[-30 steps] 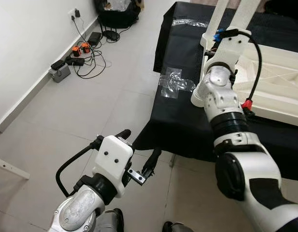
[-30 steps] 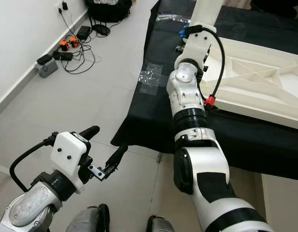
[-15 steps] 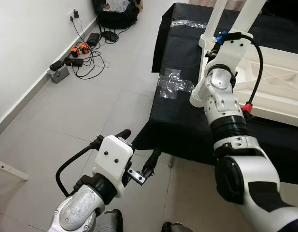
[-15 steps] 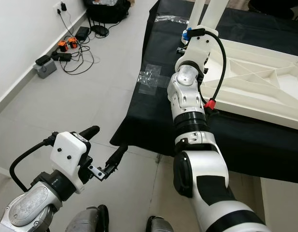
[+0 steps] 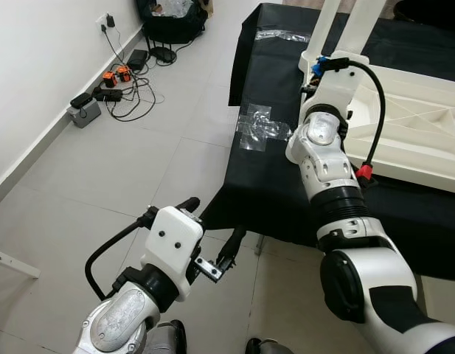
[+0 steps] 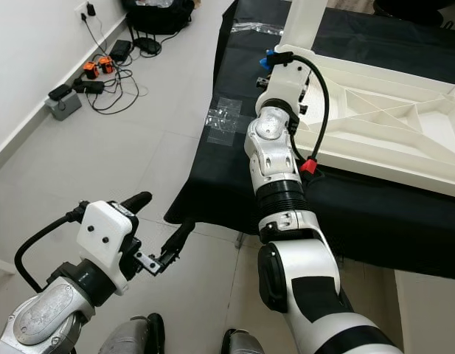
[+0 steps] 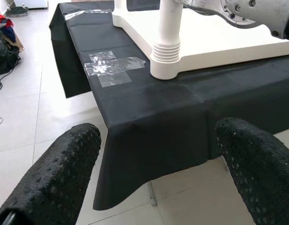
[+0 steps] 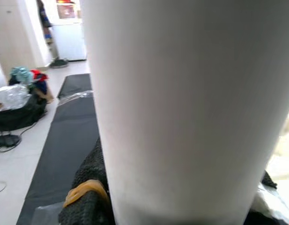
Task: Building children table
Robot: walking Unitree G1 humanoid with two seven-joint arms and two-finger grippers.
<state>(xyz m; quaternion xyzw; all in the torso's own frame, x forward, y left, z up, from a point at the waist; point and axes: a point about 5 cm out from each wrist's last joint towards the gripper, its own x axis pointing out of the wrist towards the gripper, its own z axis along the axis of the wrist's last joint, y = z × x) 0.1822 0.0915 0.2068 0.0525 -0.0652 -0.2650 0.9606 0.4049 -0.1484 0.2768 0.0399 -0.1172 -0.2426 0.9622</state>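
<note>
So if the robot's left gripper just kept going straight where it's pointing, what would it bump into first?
Probably the white table leg. The left gripper is open over the floor and aims over the black cloth, with the white table leg standing further on. Depth is hard to judge.

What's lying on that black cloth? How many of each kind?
White tabletop: 1
White legs: 2
Clear tape patches: 2
Total: 5

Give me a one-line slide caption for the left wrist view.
Open left gripper faces the black cloth, with a white table leg standing in the upturned tabletop.
</note>
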